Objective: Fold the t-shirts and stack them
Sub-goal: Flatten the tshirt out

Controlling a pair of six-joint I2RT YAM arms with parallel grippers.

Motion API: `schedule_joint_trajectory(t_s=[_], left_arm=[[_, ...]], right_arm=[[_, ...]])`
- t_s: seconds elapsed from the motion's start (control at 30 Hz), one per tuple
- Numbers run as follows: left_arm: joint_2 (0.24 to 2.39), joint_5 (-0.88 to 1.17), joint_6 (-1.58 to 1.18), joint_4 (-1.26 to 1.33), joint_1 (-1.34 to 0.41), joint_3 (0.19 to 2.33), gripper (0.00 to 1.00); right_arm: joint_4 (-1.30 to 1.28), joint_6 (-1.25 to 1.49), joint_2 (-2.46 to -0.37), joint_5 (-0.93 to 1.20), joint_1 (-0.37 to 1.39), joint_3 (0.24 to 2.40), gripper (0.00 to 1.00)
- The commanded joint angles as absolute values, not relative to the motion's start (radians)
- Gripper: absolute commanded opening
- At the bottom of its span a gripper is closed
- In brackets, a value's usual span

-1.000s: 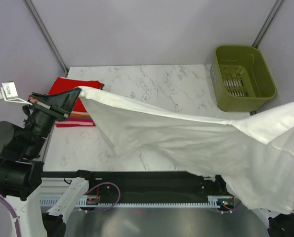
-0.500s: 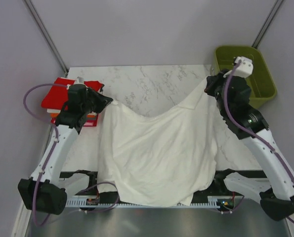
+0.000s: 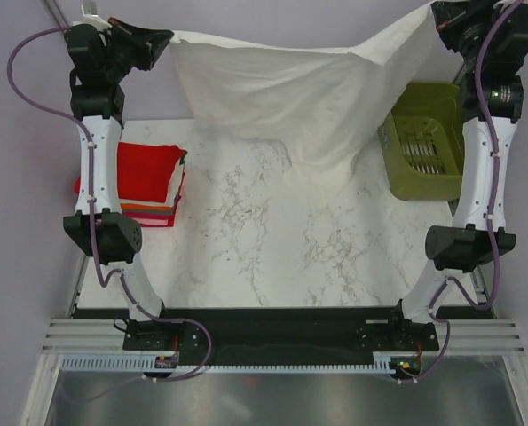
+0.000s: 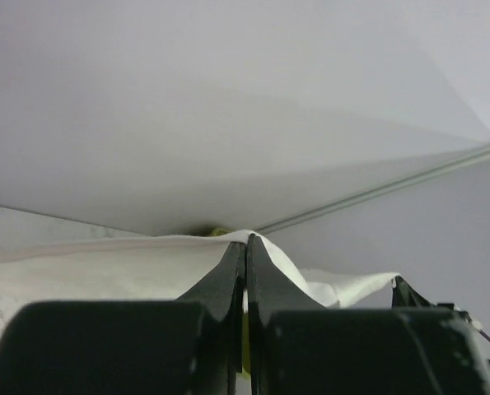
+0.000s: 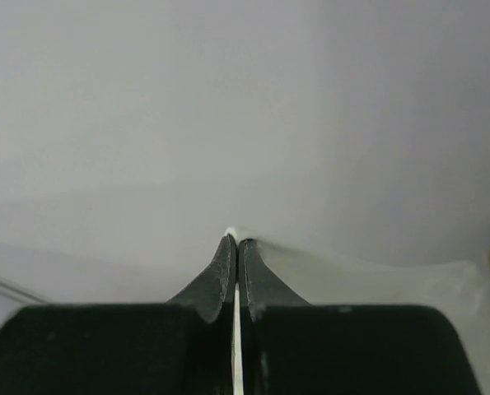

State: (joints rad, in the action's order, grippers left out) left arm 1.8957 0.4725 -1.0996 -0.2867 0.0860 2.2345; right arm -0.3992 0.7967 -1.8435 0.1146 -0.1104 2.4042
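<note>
Cloth stretched between two arms

Soft, creased white t-shirt (image 3: 290, 93) hangs above the far edge of the marbled table (image 3: 272, 248). Left gripper (image 3: 168, 37) and right gripper (image 3: 437, 11) pinch its top corners, fingers clamped shut. Folded red-topped stack (image 3: 144, 173) lies left, olive plastic basket (image 3: 397, 169) right.

No writing, label, brand, number or sign can be read: not on the white t-shirt (image 3: 281, 98) at 12 o'clock, the folded t-shirts (image 3: 144, 177) at 9, or the basket (image 3: 414, 184) at 2.
</note>
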Motion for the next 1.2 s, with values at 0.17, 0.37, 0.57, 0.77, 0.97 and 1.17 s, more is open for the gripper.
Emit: schedule_joint_trajectory(t_s=[0.17,0.37,0.57,0.77,0.97,1.17], left_arm=[[1.919,0.581,-1.137,-0.161,0.083,2.140,0.02],[1.786,0.560,-1.091,-0.029,0.083,1.731,0.02],[1.677,0.529,-1.068,0.100,0.081,1.361,0.02],[1.602,0.548,-1.011,0.118,0.080,1.178,0.02],[1.520,0.558,-0.980,0.065,0.081,1.152,0.02],[1.312,0.542,-0.966,-0.084,0.081,1.258,0.02]], right_arm=[[-0.103,0.930,-1.775,0.500,-0.135,2.132,0.00],[-0.012,0.865,-1.663,0.600,-0.129,1.759,0.00],[-0.070,0.747,-1.487,0.526,-0.129,1.473,0.00],[-0.136,0.695,-1.335,0.439,-0.143,1.322,0.00],[-0.201,0.675,-1.266,0.431,-0.158,1.362,0.00],[-0.337,0.618,-1.183,0.420,-0.160,1.668,0.00]])
